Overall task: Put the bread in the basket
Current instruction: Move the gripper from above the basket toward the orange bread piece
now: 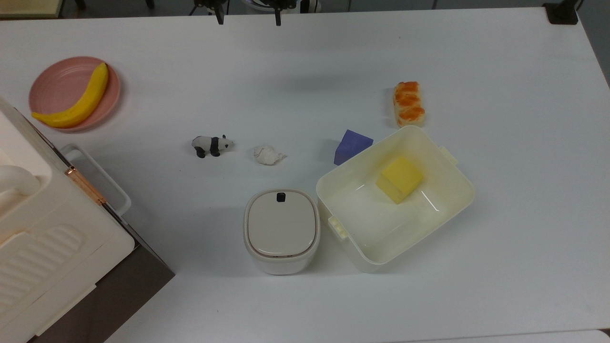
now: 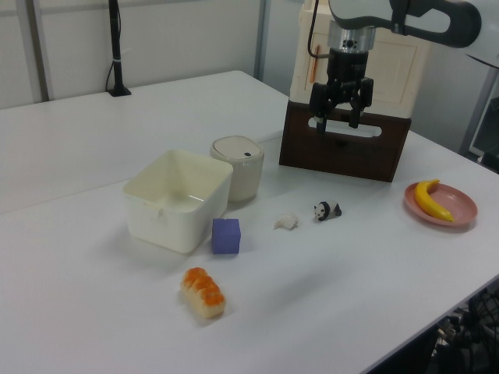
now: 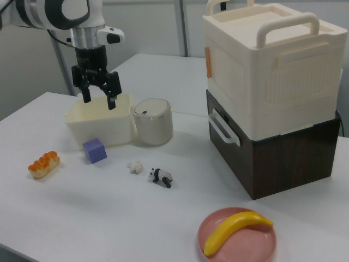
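Note:
The bread [image 1: 409, 103] is a small loaf with an orange-brown top. It lies on the white table just beyond the far corner of the cream basket [image 1: 376, 224], apart from it. In the left view the bread [image 2: 203, 292] is nearest the camera, in front of the basket [image 2: 168, 222]. In the right view the bread [image 3: 43, 164] lies at the right view's left, and the basket [image 3: 103, 131] sits behind it. My gripper [image 2: 339, 121] hangs open and empty high above the table, far from the bread. The gripper [image 3: 99, 100] points straight down, and its tips [image 1: 248, 19] reach the top view's upper edge.
A yellow block [image 1: 400, 179] lies inside the basket. A purple cube [image 1: 351, 146] touches its outer wall, with a lidded beige bin [image 1: 281, 231] beside. A crumpled paper [image 1: 268, 155] and toy panda [image 1: 212, 145] sit mid-table. A banana [image 1: 76, 102] lies on a pink plate [image 1: 57, 81], near stacked boxes [image 3: 272, 93].

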Controlling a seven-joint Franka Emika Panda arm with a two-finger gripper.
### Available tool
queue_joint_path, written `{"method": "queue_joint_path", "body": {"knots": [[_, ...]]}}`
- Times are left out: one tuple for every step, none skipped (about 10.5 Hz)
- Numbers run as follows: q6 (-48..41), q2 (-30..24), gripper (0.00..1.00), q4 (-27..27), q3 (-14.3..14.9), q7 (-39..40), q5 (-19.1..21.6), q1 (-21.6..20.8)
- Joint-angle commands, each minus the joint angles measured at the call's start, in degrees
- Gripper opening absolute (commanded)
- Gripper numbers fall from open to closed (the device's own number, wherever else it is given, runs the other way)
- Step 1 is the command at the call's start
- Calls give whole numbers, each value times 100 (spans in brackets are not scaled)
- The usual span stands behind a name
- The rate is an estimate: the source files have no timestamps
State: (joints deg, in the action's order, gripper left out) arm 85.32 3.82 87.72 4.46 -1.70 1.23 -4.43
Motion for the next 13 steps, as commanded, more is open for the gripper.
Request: {"method": "queue_joint_path", "body": {"knots": [[-122, -110, 100, -70, 81, 213, 349, 30], [-104, -101, 100, -71, 81, 214, 360, 22], [-104, -101, 100, -71, 81, 206, 360, 30], [-104, -110, 100, -71, 81, 206, 360, 22], [-104, -101, 100, -71, 81, 206, 360, 13], [-104, -101, 100, -71, 73, 197, 360, 4], [-104, -101, 100, -71, 73, 197, 369, 4], [-78, -101, 100, -71, 73, 205, 404, 21], [-69, -84, 100, -71, 73, 206, 413, 22], [-69, -75, 100, -63, 73, 206, 422, 4], [-69, -75, 100, -45, 20, 206, 422, -13], [-69, -66, 100, -19, -6, 197, 422, -31], [-69, -48, 100, 8, -7, 197, 422, -92]]}}
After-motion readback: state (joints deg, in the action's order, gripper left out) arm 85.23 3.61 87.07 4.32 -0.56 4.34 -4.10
